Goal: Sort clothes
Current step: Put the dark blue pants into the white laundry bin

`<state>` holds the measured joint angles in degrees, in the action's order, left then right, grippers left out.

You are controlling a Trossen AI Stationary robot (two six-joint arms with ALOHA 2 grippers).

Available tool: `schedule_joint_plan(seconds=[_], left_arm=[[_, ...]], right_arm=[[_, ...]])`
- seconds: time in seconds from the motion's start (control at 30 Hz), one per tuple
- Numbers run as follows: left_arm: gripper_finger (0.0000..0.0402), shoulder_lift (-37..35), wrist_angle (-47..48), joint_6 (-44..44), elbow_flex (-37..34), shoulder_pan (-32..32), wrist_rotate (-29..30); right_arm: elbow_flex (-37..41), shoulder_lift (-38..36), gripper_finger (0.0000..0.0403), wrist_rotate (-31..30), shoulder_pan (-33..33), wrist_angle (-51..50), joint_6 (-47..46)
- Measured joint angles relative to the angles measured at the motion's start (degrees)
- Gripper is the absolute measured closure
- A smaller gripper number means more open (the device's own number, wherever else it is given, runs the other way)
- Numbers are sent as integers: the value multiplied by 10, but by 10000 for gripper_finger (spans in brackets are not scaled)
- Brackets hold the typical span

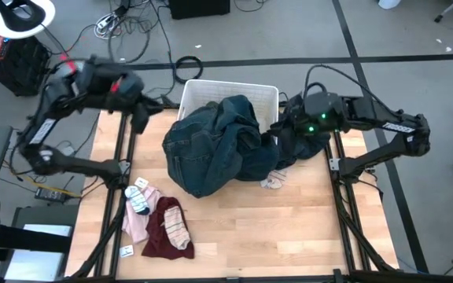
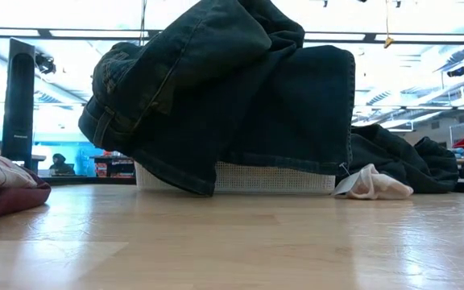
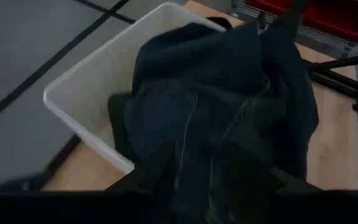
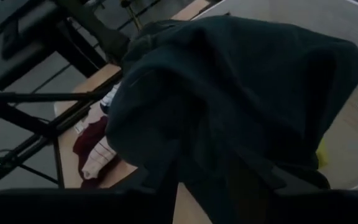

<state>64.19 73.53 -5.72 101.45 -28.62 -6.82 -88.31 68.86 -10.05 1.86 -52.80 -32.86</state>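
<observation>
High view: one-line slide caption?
Dark teal jeans draped over the white bin, right hand at the fabric, pink and maroon clothes sorted aside.

The high view looks straight down on the whole desk, with floor on all sides; the low view sits at desk-top level, facing level across the wood into the room behind, very near the dark teal garment; the left wrist view looks down on that garment and the white bin from close; the right wrist view is closer still; all four share the garment heaped over the bin.
</observation>
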Motion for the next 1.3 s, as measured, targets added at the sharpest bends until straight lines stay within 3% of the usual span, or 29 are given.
schedule_joint_plan(seconds=[0.3,0.5,0.73,1.3], left_arm=[[269,-198,-80,-165,-224,63,40],[269,-279,-98,-228,-363,107,23],[269,-294,-113,-236,-474,146,1],[269,-294,-221,-282,-639,153,-35]], right_arm=[[0,19,280,-24,-34,25,3],[0,24,280,-24,-34,43,18],[0,24,282,-26,-34,43,17],[0,24,287,-50,-34,48,-3]])
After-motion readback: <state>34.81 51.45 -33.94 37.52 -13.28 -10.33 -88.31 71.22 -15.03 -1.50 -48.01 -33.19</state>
